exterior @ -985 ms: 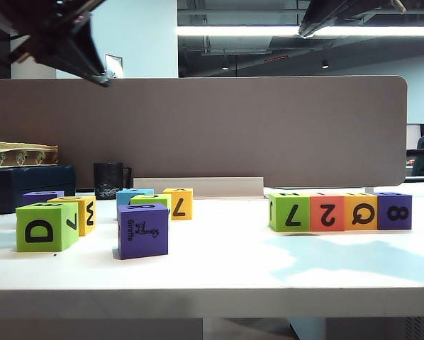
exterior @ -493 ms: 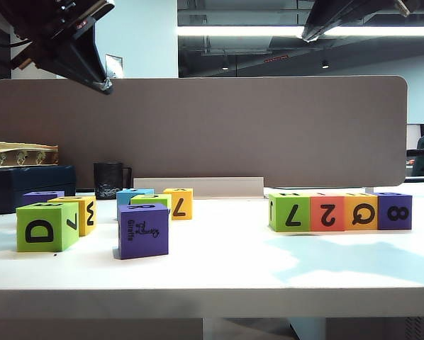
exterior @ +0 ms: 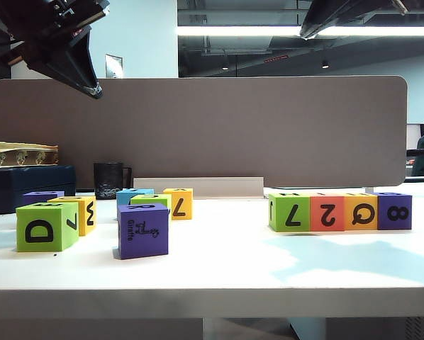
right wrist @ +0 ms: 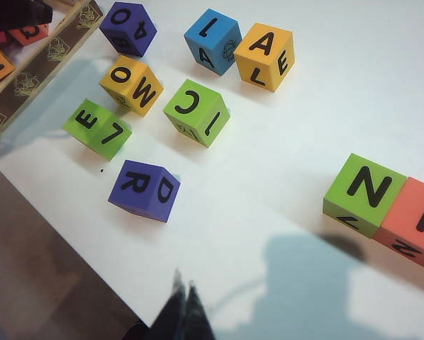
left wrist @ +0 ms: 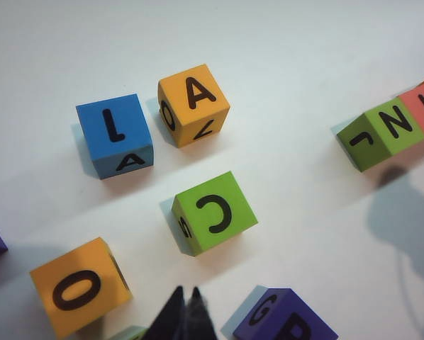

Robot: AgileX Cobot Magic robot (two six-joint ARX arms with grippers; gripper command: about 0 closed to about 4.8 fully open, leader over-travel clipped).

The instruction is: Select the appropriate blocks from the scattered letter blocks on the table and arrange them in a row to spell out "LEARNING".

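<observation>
High up on the left, over the loose blocks: the left gripper (exterior: 91, 88), fingers pressed together, holding nothing. Same in the left wrist view (left wrist: 184, 312), with a green "C" block (left wrist: 214, 211) on the table below and a blue block (left wrist: 115, 134) and a yellow-orange "A" block (left wrist: 193, 104) side by side farther off.

Far left on the white table (exterior: 233, 276): a green "D" block (exterior: 45, 227), and just behind it a yellow-orange "W" block (exterior: 82, 212). Next, near the front, a purple "Giraffe" block (exterior: 142, 230). Behind that, a yellow-orange "7" block (exterior: 178, 203). At the back, a black mug (exterior: 109, 180).

On the right side, four blocks touching in a neat row: a green one (exterior: 290, 212), a coral one (exterior: 327, 212), a yellow-orange "Q" block (exterior: 361, 211) and a purple "8" block (exterior: 394, 210).

High up at the top right: the right gripper (exterior: 318, 25). Seen in the right wrist view (right wrist: 183, 301) with fingers together, holding nothing, over bare table near the front edge.
</observation>
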